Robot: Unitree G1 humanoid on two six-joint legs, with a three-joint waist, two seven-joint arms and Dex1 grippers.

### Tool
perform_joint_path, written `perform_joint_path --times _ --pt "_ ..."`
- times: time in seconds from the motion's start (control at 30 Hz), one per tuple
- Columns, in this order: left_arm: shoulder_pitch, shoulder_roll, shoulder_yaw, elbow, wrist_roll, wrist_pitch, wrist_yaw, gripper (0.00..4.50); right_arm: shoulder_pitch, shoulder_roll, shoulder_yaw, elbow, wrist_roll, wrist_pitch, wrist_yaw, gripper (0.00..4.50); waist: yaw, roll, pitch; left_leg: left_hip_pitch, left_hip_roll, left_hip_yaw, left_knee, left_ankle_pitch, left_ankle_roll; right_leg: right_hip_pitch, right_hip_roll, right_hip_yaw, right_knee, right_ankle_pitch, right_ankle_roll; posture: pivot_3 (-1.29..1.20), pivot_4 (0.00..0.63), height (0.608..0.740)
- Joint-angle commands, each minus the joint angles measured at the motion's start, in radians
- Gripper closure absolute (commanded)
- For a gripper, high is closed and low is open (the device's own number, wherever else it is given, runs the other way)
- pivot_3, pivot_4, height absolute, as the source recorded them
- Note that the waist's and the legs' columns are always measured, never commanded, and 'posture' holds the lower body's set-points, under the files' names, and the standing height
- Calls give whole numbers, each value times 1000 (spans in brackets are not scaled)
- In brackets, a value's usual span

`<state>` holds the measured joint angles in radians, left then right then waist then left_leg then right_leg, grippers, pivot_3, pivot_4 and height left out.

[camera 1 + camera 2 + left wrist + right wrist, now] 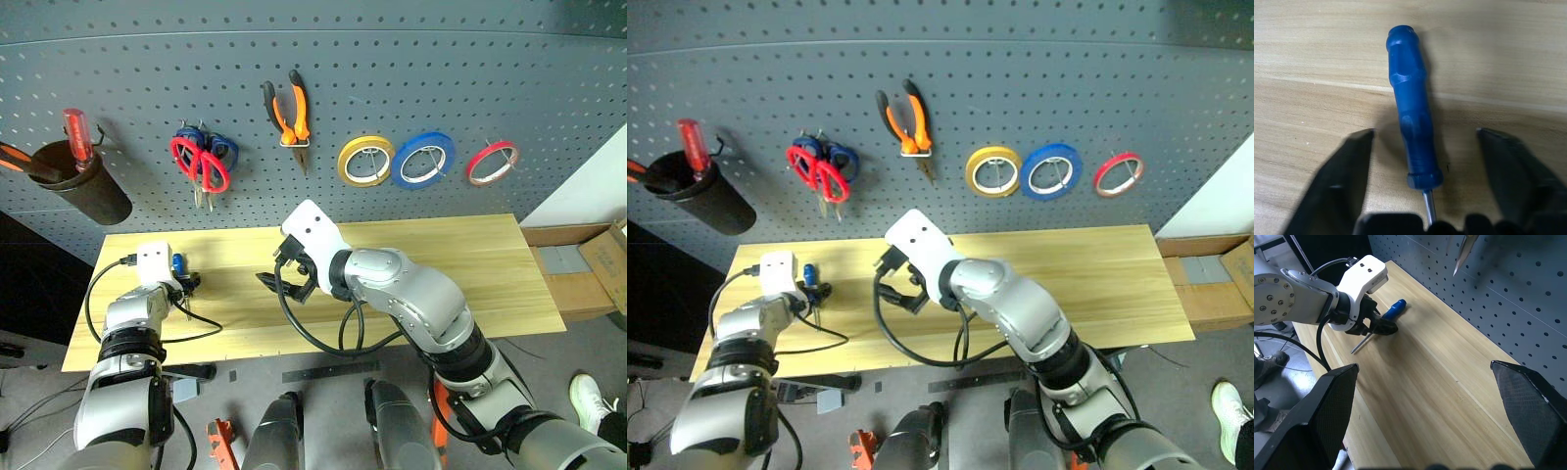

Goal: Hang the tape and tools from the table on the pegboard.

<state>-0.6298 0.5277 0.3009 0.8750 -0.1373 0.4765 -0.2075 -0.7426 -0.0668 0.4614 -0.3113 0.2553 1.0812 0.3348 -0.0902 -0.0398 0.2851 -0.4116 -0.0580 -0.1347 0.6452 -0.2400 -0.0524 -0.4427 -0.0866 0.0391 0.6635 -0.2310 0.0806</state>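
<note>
The screwdriver [1413,125] shaft runs off behind the left gripper [1422,147], its tip hidden. The plier [1465,249] handles are cut off.

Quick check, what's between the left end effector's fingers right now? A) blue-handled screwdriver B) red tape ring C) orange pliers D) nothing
A: the left wrist view shows the blue-handled screwdriver lying on the table between the two fingers of the left end effector, with gaps on both sides, so it is straddled but not yet gripped.
</note>
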Motion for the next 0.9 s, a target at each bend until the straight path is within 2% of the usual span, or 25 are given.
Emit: perform_joint_path --times 0.03,0.17,0.2,0.37,0.5,0.6,0.7,0.77,0.9 --pt "5 24 19 11 -6 -65 6 2627 -23 -9 5 -44 -6 -13 17 0 0 0 0 0 0 0 0 0 0 0 0 0 0 0 0 -129 339 740" --pt "74 19 38 -99 -35 -89 -16 3943 -26 -26 -10 -53 -5 -13 24 0 -2 0 0 0 1 0 -1 0 0 0 0 0 -1 0 0 -129 320 740" --pt "99 17 46 -141 -50 -78 -26 4018 -27 -27 -17 -55 -1 -10 26 0 -3 0 0 0 1 0 -1 0 0 -1 0 0 -1 0 0 -128 312 740" --pt "267 -12 88 -438 -97 -22 2 4018 -32 -48 -41 -83 15 -10 46 0 -7 -1 -1 -6 4 -1 -1 0 -1 -7 -2 2 0 0 0 -119 281 740" --pt "451 -45 108 -740 -97 -86 15 4018 -31 -91 -76 -137 35 -19 85 0 -5 -3 -3 -6 4 -1 -1 -1 -1 -8 -4 2 -1 0 0 -103 256 740" --pt "525 -70 119 -871 -91 -142 34 4018 -29 -131 -83 -156 34 -79 120 0 4 -4 -3 -6 4 -1 -1 -1 -1 -8 -4 2 -1 0 0 -84 241 740" --pt "634 -116 145 -1055 -88 -204 65 4018 9 -199 -104 -194 32 -242 206 0 8 -4 -4 -6 4 0 -1 -1 -1 -8 -3 0 -2 1 -1 -67 229 740" --pt "669 -126 143 -1119 -68 -243 78 4018 33 -227 -114 -190 25 -342 247 0 11 -4 -6 -6 3 1 -1 -1 -1 -6 -4 0 -3 1 -1 -48 214 740" --pt "671 -130 145 -1241 -30 -295 117 4018 44 -239 -188 -182 104 -378 311 0 19 -5 -8 -5 1 3 -1 -1 -1 -6 -3 -1 -2 1 -1 -17 193 740"
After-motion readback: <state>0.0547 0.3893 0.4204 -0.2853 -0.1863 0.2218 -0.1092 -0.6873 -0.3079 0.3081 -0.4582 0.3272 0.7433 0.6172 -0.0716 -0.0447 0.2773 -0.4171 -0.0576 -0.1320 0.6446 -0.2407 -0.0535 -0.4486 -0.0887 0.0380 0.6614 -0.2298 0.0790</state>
